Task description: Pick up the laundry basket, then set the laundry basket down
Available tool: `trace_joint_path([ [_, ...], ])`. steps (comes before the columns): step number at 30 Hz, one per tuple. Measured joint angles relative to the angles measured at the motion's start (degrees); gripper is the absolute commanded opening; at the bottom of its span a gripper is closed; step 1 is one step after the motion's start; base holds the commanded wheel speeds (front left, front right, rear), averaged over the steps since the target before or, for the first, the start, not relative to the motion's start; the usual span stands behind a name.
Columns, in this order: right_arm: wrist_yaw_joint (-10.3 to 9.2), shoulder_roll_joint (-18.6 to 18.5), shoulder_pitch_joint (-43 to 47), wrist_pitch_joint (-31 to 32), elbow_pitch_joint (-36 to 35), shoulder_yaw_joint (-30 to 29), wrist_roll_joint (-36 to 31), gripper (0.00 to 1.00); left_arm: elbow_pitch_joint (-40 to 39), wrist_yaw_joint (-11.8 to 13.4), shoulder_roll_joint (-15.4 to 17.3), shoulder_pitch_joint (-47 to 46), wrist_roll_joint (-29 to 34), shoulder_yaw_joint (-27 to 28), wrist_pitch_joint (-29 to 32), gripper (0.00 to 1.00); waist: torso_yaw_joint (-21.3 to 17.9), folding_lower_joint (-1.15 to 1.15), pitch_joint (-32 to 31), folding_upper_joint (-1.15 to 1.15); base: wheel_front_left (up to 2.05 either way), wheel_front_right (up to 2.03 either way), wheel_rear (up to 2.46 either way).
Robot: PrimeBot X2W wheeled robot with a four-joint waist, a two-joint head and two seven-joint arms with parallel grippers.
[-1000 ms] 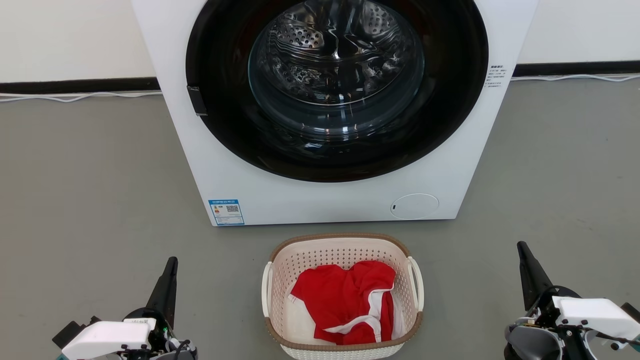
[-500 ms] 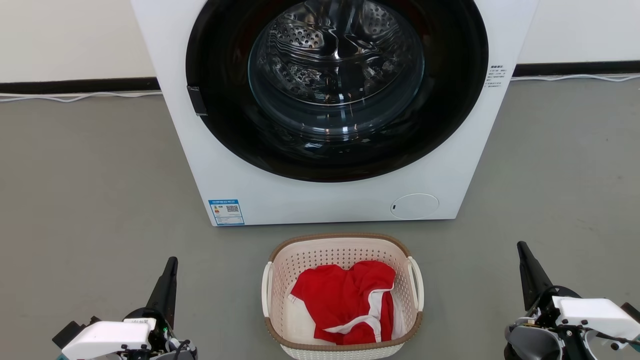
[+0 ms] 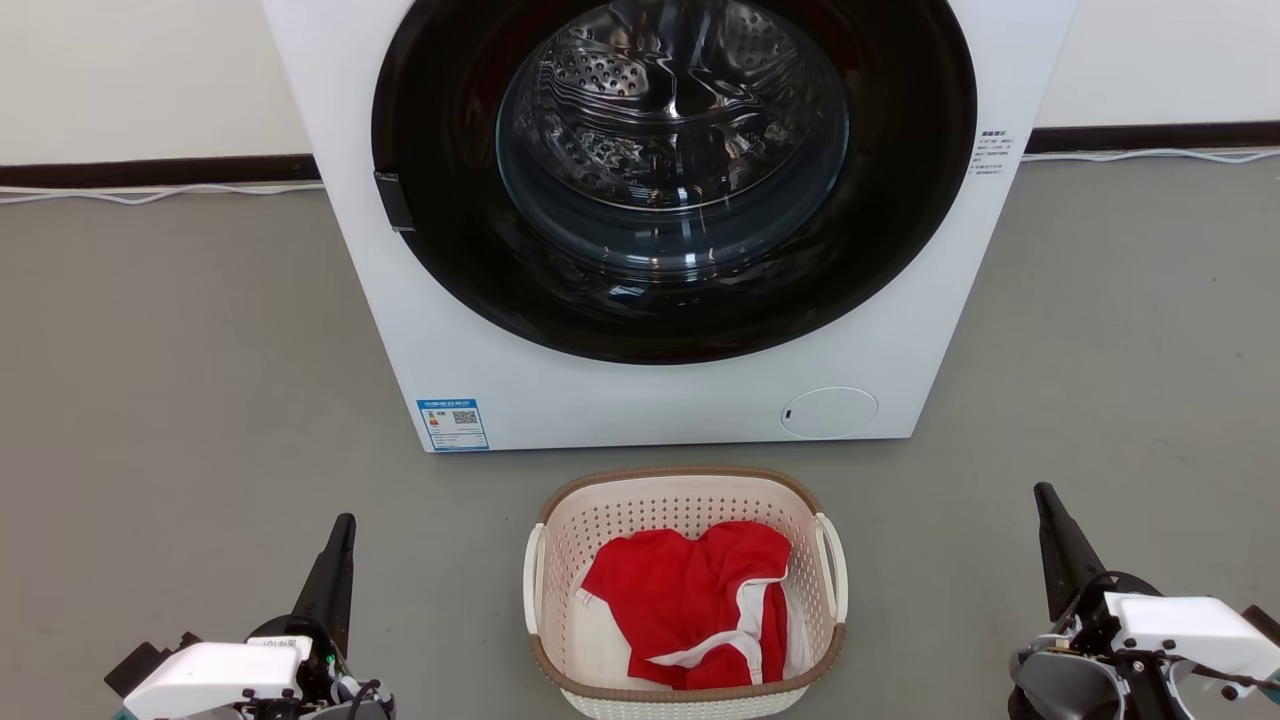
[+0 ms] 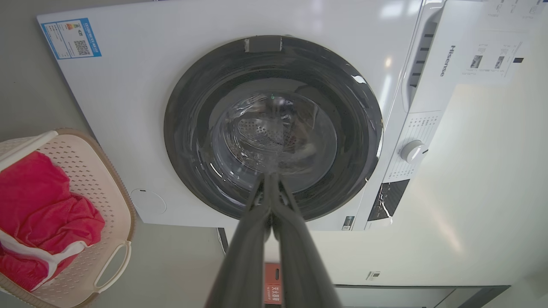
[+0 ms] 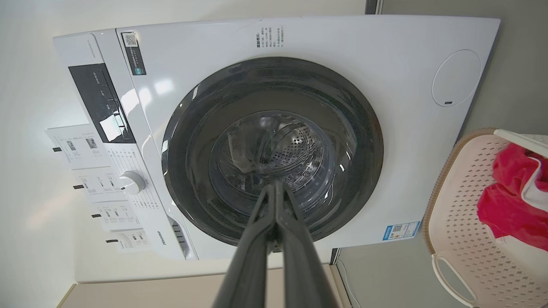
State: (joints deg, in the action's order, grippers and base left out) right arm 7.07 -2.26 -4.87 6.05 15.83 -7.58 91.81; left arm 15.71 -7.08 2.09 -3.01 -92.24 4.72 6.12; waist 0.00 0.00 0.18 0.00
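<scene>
probably light and stiff, the laundry basket [image 3: 686,590] wants lifting by its two white loop handles [image 3: 832,565], while left gripper [image 3: 340,550] and right gripper [image 3: 1050,515] sit pinched together, empty.

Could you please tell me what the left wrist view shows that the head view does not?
Left wrist view adds: the control dial and the dark display panel. Head view adds: the right gripper, shut, and a white cable along the wall. Both share: the washer, the laundry basket, the red garment in it, and the shut left gripper.
</scene>
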Motion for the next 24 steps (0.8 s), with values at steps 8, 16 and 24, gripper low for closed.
trace_joint_path([
  [8, -0.02, 0.37, 0.64, -0.01, 1.71, 0.14, -0.02, 1.0, 1.71, 0.02, -0.38, 1.04, 0.0, -0.09, -0.09, 1.0, 0.0, 0.0, 0.01, 0.0, 0.0, 0.0, 0.0],
  [16, -0.07, 0.73, 2.27, -0.64, 2.67, 0.64, -0.05, 1.0, 2.91, 0.04, -0.57, 2.7, -0.01, -0.74, -1.16, 1.0, 0.0, 0.03, -0.05, 0.0, 0.0, 0.0, 0.0],
  [24, -0.07, 0.63, 2.27, -2.13, 2.14, 1.91, -0.88, 1.0, 2.81, 0.04, -0.55, 2.7, 0.14, -1.44, -2.46, 1.0, -0.02, 0.02, 0.12, 0.0, 0.0, 0.0, 0.0],
])
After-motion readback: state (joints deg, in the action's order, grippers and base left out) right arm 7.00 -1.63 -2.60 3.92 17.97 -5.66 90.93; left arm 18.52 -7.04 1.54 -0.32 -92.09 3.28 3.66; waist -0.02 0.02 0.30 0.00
